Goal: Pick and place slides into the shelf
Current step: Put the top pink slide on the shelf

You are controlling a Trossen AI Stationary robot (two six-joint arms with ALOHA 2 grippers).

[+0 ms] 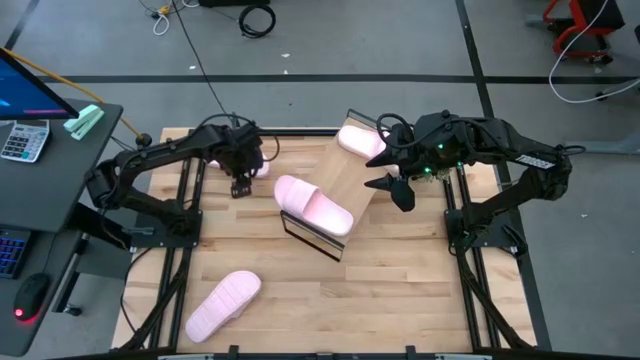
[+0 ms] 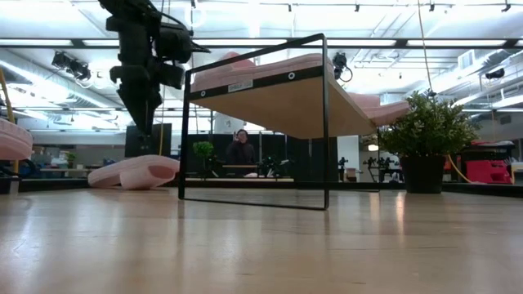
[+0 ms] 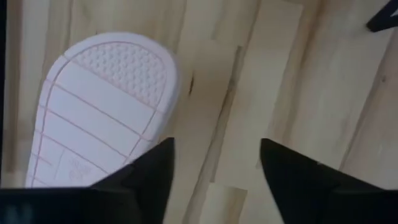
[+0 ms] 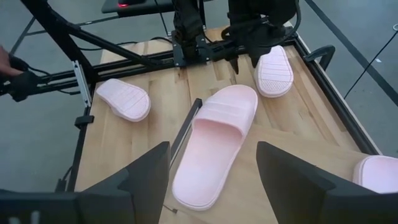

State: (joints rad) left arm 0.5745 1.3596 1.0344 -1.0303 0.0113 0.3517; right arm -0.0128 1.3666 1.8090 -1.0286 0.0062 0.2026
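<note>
Calculator (image 1: 24, 140), potted plant (image 2: 425, 135), cables (image 1: 256, 18)

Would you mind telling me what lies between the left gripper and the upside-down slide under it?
Nothing: in the left wrist view the left gripper stands open above the sole-up slide, with only bare tabletop around.

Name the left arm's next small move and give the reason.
Probably shift the open left gripper sideways over the sole-up slide and lower to grip its edge. The slide lies on the table beside the fingers, not between them, and is not yet on the shelf. The right gripper waits open by the shelf.
</note>
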